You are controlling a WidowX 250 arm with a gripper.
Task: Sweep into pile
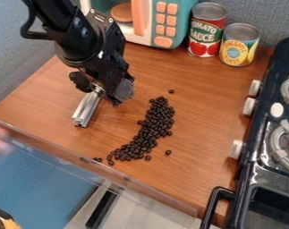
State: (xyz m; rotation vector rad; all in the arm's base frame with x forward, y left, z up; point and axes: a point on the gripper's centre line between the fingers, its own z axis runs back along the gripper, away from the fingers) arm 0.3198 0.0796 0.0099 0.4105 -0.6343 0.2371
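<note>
The black gripper hangs over the left part of the wooden counter, shut on a silver metal bar. The bar slants down and to the left from the gripper, its lower end close to the wood. To the right of the bar, with bare wood between them, dark brown beans lie in a curved band running from the middle of the counter down to its front edge. Loose beans sit apart from the band: one above it, one at its right and a few by the front edge.
The counter has a clear raised strip along its front edge. A toy microwave, a tomato sauce can and a pineapple can stand at the back. A black toy stove with white knobs lines the right side.
</note>
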